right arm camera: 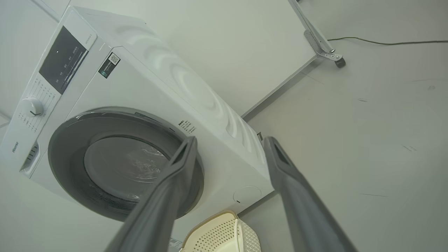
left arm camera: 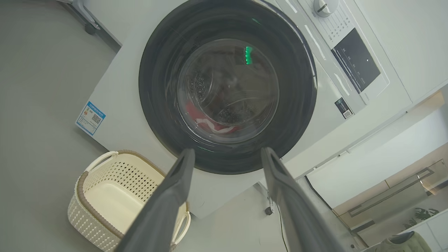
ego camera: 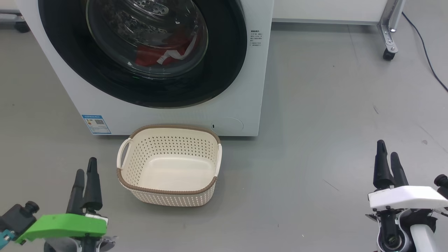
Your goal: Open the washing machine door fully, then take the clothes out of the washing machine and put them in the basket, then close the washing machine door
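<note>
The white washing machine (ego camera: 245,87) (left arm camera: 115,101) (right arm camera: 217,105) stands ahead with its round black-rimmed door (ego camera: 224,66) (left arm camera: 157,80) (right arm camera: 66,147) shut flat against the front. Red clothes (ego camera: 150,54) (left arm camera: 190,110) with white trim lie behind the glass. The cream basket (ego camera: 168,131) (left arm camera: 80,189) (right arm camera: 217,232) sits empty on the floor just before the machine. My left gripper (ego camera: 85,171) (left arm camera: 227,152) is open at the lower left, short of the basket. My right gripper (ego camera: 387,148) (right arm camera: 229,141) is open at the lower right, well clear of the machine.
Grey floor (ego camera: 332,115) spreads to the right of the machine. A metal frame leg on a caster (ego camera: 389,52) (right arm camera: 337,61) stands at the back right, with a dark cable (ego camera: 427,52) running along the floor.
</note>
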You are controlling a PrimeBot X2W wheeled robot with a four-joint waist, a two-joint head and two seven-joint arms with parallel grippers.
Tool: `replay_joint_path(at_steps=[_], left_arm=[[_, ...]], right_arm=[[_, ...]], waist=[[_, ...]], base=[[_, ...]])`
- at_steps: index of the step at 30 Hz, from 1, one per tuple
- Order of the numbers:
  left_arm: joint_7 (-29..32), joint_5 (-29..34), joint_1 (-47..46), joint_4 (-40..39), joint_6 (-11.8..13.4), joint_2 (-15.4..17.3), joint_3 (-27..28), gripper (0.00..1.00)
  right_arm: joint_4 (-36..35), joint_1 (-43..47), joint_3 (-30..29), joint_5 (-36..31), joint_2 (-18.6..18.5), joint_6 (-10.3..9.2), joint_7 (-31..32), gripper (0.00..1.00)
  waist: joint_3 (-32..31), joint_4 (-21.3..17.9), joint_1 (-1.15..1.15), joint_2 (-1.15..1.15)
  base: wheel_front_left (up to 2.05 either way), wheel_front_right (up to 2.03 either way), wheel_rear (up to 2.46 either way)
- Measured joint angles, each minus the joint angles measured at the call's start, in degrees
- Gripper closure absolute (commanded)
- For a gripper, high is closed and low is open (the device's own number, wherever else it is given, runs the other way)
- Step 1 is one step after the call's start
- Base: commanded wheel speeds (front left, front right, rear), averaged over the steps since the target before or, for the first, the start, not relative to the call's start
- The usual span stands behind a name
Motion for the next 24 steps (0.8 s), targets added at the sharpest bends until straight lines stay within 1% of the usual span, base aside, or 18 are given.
replay_joint_path(at_steps=[8, 13, 14, 17, 18, 24], left_arm=[[-1.45, 9.68, 0.41, -0.21, 0.00, 0.64, -1.63, 0.00], [-2.46, 15.92, 1.27, 0.27, 0.00, 0.85, -2.72, 0.00], [-2.54, 17.28, 1.39, 0.37, 0.00, 0.92, -3.02, 0.00], [-3.04, 20.73, 1.59, 0.54, 0.00, 0.94, -3.49, 0.00], [-3.32, 21.49, 1.63, 0.54, 0.00, 0.93, -3.57, 0.00], [-4.54, 28.49, 1.80, 0.56, 0.20, 0.92, -4.68, 0.00]], right_arm=[[-0.16, 0.03, 2.20, -8.10, -0.21, -1.19, -1.59, 0.00], [0.26, 0.10, 4.25, -14.48, -1.37, -1.71, -2.56, 0.00], [0.32, 0.10, 4.44, -15.26, -1.45, -2.13, -2.78, 0.00], [0.66, 0.13, 5.31, -17.78, -1.44, -2.29, -3.37, 0.00], [0.80, 0.14, 5.73, -18.59, -1.43, -2.71, -3.46, 0.00], [1.44, 0.17, 7.67, -23.69, -1.42, -3.46, -4.54, 0.00]], waist=[[-0.12, -0.15, 0.00, 0.00], [-0.28, -0.27, 0.00, 0.00], [-0.31, -0.30, 0.00, 0.00], [-0.39, -0.39, 0.00, 0.00], [-0.41, -0.42, 0.00, 0.00], [-0.34, -0.53, 0.00, 0.00]], base=[[0.00, 0.00, 0.00], [0.00, 0.00, 0.00], [0.00, 0.00, 0.00], [0.00, 0.00, 0.00], [0.00, 0.00, 0.00], [0.00, 0.00, 0.00]])
